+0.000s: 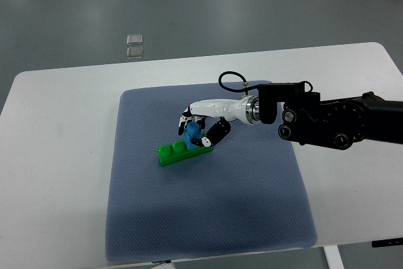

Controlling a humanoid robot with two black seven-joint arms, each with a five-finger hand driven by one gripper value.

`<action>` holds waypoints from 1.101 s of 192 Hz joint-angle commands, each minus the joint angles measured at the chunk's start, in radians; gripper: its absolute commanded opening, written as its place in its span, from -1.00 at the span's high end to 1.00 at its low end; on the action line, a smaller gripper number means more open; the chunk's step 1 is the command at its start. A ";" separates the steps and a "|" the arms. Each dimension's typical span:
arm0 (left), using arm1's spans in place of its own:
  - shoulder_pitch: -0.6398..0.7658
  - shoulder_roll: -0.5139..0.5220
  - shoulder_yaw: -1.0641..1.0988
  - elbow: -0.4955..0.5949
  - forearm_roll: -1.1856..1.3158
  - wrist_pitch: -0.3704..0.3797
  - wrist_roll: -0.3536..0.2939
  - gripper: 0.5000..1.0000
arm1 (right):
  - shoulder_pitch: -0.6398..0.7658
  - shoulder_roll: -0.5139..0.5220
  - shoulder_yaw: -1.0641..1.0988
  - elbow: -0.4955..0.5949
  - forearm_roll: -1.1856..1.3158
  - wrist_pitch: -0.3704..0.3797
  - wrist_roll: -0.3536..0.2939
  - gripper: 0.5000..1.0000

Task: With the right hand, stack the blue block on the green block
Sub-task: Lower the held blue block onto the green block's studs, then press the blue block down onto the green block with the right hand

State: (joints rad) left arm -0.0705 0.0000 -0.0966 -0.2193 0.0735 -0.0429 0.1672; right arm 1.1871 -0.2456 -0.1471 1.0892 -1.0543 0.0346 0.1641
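A long green block (173,154) lies on the blue-grey mat (208,206), a little left of centre. A small blue block (192,134) stands on the green block's right end. My right hand (200,128) reaches in from the right edge, its white and black fingers curled around the blue block from above and from the right. The lower part of the blue block is partly hidden by the fingers. The left arm does not show.
The mat lies on a white table (56,155). The right forearm (327,121) spans the table's right side. Two small clear squares (134,45) lie on the grey floor beyond the table's far edge.
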 commanded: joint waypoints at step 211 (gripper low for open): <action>0.002 0.000 0.002 -0.005 0.000 0.000 0.000 -1.00 | -0.043 0.000 -0.006 -0.011 -0.042 -0.075 0.002 0.80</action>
State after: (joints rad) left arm -0.0692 0.0000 -0.0951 -0.2234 0.0737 -0.0429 0.1672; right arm 1.1492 -0.2469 -0.1530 1.0804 -1.0893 -0.0361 0.1642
